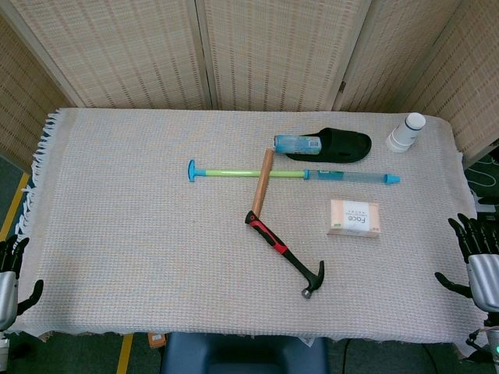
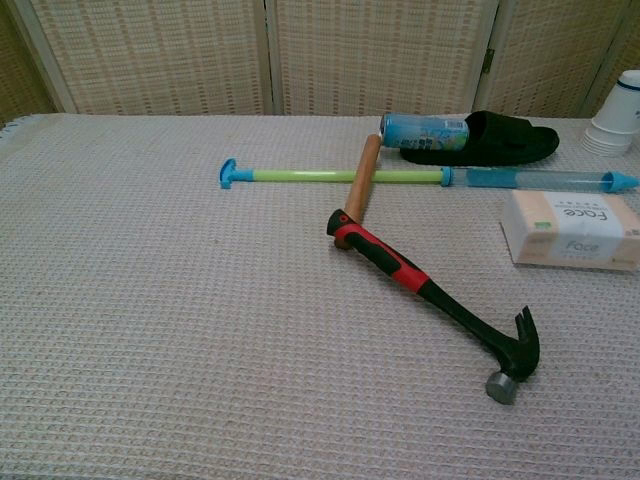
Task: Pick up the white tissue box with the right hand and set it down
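Observation:
The tissue pack (image 1: 355, 217) lies flat on the cloth-covered table (image 1: 140, 234), right of centre; it is white and peach with "Face" printed on it. In the chest view the tissue pack (image 2: 572, 229) sits at the right edge. My right hand (image 1: 481, 266) hangs off the table's right edge, fingers spread, holding nothing, well to the right of the pack. My left hand (image 1: 11, 273) hovers at the table's left front corner, fingers apart and empty. Neither hand shows in the chest view.
A red-and-black claw hammer (image 1: 284, 251) lies left of the pack, with a wooden stick (image 1: 262, 183) across a green-and-blue rod (image 1: 292, 174). Behind are a black slipper (image 1: 335, 146), a blue can (image 1: 298, 143) and a stack of white cups (image 1: 406, 132).

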`<state>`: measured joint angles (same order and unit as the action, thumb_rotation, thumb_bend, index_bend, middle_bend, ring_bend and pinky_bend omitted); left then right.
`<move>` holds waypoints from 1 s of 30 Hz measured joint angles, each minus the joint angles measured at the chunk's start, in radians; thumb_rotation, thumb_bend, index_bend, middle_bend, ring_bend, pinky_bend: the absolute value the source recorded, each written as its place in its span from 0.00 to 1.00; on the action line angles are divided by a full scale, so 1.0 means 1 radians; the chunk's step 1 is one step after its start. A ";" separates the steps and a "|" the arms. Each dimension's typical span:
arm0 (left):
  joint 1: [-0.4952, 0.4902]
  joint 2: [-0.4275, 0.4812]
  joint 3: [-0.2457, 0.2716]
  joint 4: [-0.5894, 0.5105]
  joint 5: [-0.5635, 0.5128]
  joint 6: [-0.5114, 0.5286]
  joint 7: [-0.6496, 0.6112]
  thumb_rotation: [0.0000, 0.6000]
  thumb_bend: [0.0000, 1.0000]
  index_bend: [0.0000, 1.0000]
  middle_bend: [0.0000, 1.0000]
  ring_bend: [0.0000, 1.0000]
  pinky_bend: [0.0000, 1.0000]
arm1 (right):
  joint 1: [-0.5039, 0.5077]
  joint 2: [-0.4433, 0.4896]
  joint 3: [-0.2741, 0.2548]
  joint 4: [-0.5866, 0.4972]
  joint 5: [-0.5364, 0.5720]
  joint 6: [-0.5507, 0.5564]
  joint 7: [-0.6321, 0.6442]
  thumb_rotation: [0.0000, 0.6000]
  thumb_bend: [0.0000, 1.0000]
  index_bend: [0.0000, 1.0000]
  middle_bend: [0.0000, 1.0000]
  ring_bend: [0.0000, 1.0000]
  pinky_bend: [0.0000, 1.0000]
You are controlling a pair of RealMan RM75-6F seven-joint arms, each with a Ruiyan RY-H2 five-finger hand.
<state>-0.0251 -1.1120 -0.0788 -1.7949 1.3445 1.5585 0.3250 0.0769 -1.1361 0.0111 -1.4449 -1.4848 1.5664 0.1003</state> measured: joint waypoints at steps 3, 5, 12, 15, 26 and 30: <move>0.001 -0.001 0.002 -0.001 0.003 0.003 0.007 1.00 0.34 0.10 0.00 0.00 0.17 | -0.001 0.000 0.003 -0.004 -0.001 -0.010 -0.008 1.00 0.09 0.00 0.00 0.00 0.00; 0.003 -0.001 0.003 -0.004 0.008 0.008 0.010 1.00 0.34 0.10 0.00 0.00 0.17 | -0.003 0.000 0.005 -0.007 -0.004 -0.012 -0.010 1.00 0.09 0.00 0.00 0.00 0.00; 0.007 0.004 0.005 -0.015 0.011 0.012 0.005 1.00 0.34 0.10 0.00 0.00 0.17 | -0.009 0.001 0.014 -0.017 -0.009 -0.015 -0.015 1.00 0.09 0.00 0.00 0.00 0.00; 0.009 0.007 0.006 -0.019 0.006 0.010 0.003 1.00 0.34 0.10 0.00 0.00 0.17 | 0.000 0.003 0.020 -0.029 -0.004 -0.035 -0.020 1.00 0.09 0.00 0.00 0.00 0.00; 0.003 0.005 0.012 -0.022 0.002 -0.010 0.020 1.00 0.34 0.10 0.00 0.00 0.17 | 0.207 0.056 0.088 -0.206 0.146 -0.402 -0.295 1.00 0.09 0.00 0.00 0.00 0.00; 0.003 0.009 0.013 -0.030 -0.004 -0.014 0.023 1.00 0.34 0.10 0.00 0.00 0.17 | 0.331 0.061 0.117 -0.281 0.343 -0.575 -0.490 1.00 0.09 0.00 0.00 0.00 0.00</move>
<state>-0.0220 -1.1026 -0.0655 -1.8244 1.3400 1.5443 0.3483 0.4082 -1.0752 0.1281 -1.7257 -1.1417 0.9910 -0.3895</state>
